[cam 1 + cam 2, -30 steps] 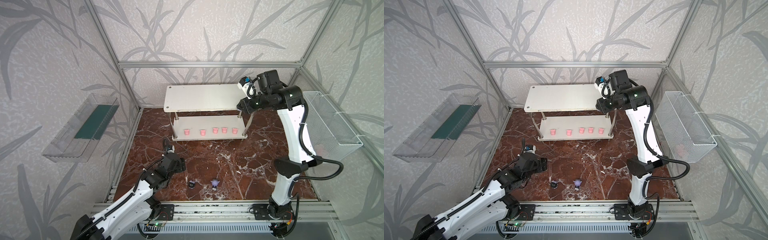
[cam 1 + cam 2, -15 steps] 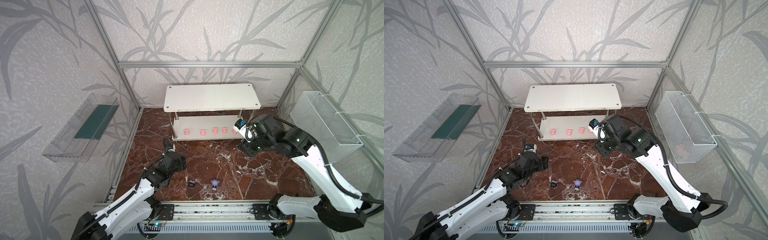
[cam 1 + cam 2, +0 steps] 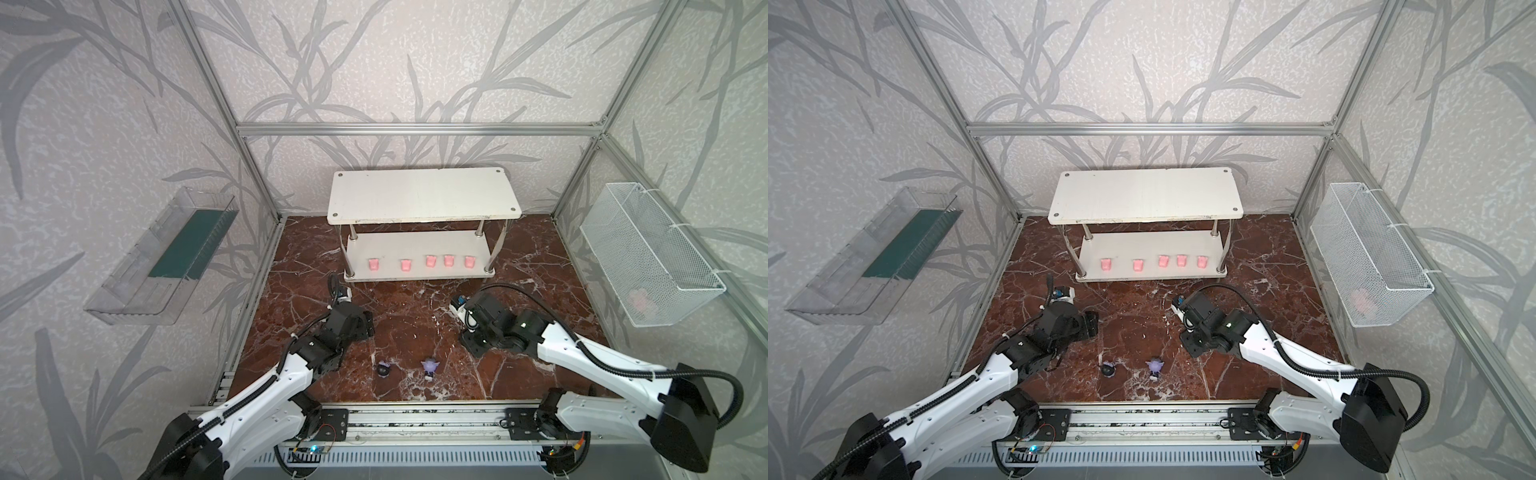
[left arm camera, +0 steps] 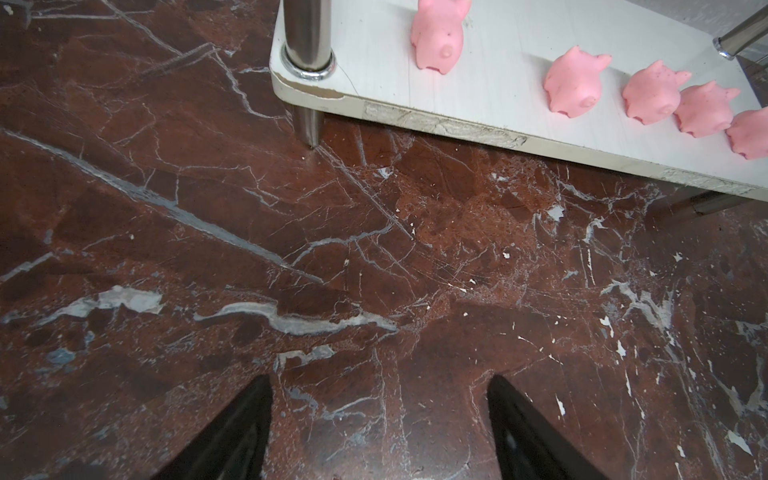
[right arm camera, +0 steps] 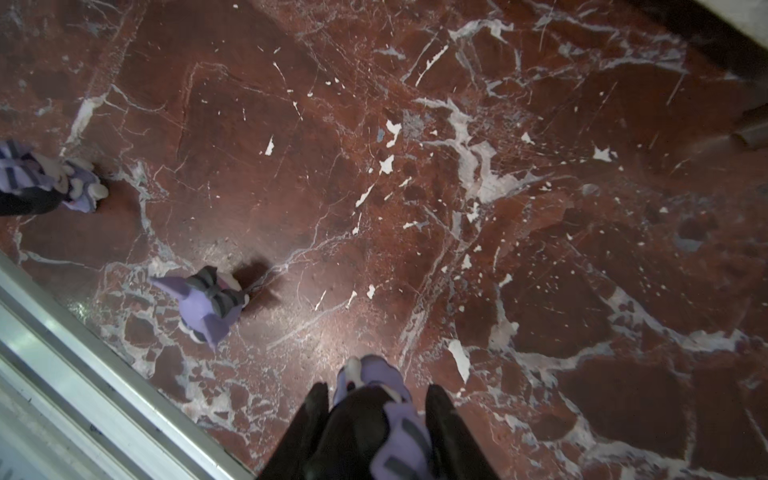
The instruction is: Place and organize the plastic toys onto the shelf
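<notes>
Right wrist view: right jaws pinch a black-and-lilac plastic figurine [image 5: 365, 419]; left jaws gape empty. Two more figurines [image 3: 430, 367] sit on the near desk [image 3: 540, 270]; five pink piglets [image 3: 430, 261] line the white shelf [image 3: 424, 195], lower tier.

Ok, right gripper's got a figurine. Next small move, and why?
Probably lower the right gripper and set its figurine down on the desk: the jaws are shut on it, and the arm is already coming down there.
</notes>
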